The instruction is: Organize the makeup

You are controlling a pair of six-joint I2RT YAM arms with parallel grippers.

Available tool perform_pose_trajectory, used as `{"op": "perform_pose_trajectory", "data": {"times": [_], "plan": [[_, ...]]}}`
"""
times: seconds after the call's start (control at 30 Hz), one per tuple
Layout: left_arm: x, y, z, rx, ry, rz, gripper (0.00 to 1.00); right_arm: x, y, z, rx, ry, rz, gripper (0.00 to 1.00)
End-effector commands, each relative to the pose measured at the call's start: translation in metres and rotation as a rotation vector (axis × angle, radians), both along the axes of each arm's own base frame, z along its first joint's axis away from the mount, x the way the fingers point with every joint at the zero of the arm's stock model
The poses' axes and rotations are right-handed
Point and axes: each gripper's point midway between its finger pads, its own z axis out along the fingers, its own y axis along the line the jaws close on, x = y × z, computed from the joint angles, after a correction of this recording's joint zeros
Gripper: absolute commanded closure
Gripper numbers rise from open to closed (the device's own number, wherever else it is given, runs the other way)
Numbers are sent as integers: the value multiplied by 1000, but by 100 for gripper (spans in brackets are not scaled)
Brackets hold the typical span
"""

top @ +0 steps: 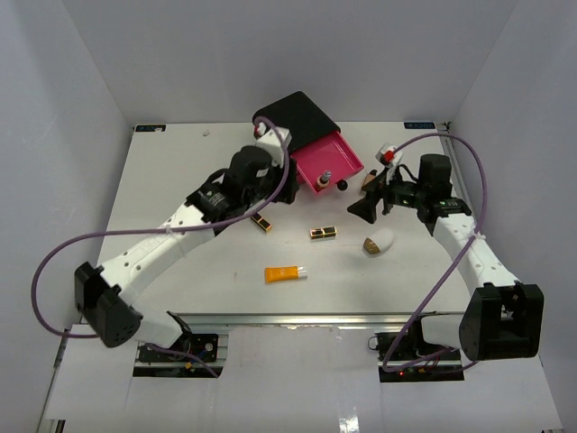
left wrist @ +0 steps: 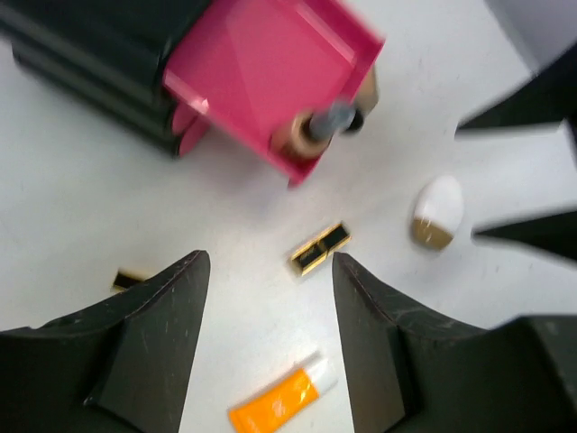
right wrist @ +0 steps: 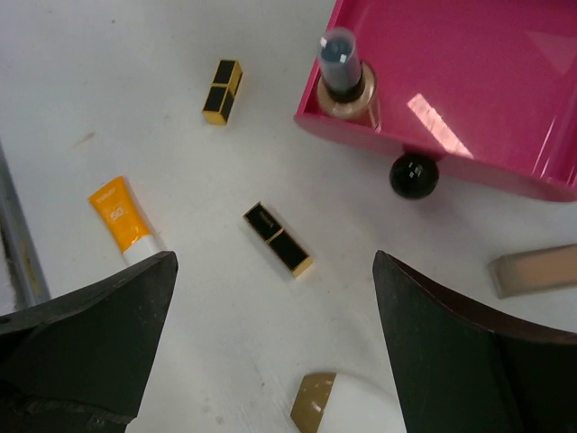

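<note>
The tan dark-capped bottle [top: 327, 176] lies in the open pink drawer [top: 335, 155], also in the right wrist view [right wrist: 347, 83] and the left wrist view [left wrist: 311, 131]. Two black-and-gold lipsticks lie on the table [top: 262, 222] [top: 323, 233]. The white-and-brown egg piece [top: 379, 241] and the orange tube [top: 285, 273] lie nearer the front. My left gripper [top: 261, 200] is open and empty, above the table [left wrist: 270, 257]. My right gripper [top: 363, 203] is open and empty, above the middle lipstick [right wrist: 278, 239] and the egg [right wrist: 347, 406].
The black three-drawer box [top: 293, 117] stands at the back centre, its pulled-out drawer's black knob [right wrist: 414, 174] facing the table. A beige stick-like piece [right wrist: 536, 269] lies beside the drawer near my right gripper. White walls close in three sides.
</note>
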Motion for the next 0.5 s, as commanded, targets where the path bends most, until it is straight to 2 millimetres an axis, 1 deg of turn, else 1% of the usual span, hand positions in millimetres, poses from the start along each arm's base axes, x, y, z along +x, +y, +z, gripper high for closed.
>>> {"op": "perform_pose_trajectory", "data": {"times": [0.0, 0.07, 0.13, 0.17, 0.3, 0.47], "plan": [[-34, 40, -11, -125, 39, 69, 31, 59, 16, 46, -28, -83, -203, 7], [-50, 52, -29, -149, 71, 80, 30, 66, 26, 52, -21, -78, -202, 8], [-63, 57, -45, -192, 113, 92, 30, 69, 41, 52, -24, -73, -185, 8], [-69, 61, -52, -208, 126, 93, 30, 71, 45, 50, -26, -70, -189, 8], [-84, 65, -68, -261, 162, 95, 30, 77, 58, 36, -52, -47, -198, 4], [-94, 69, -75, -299, 185, 98, 29, 78, 70, 33, -67, -52, -175, 1]]}}
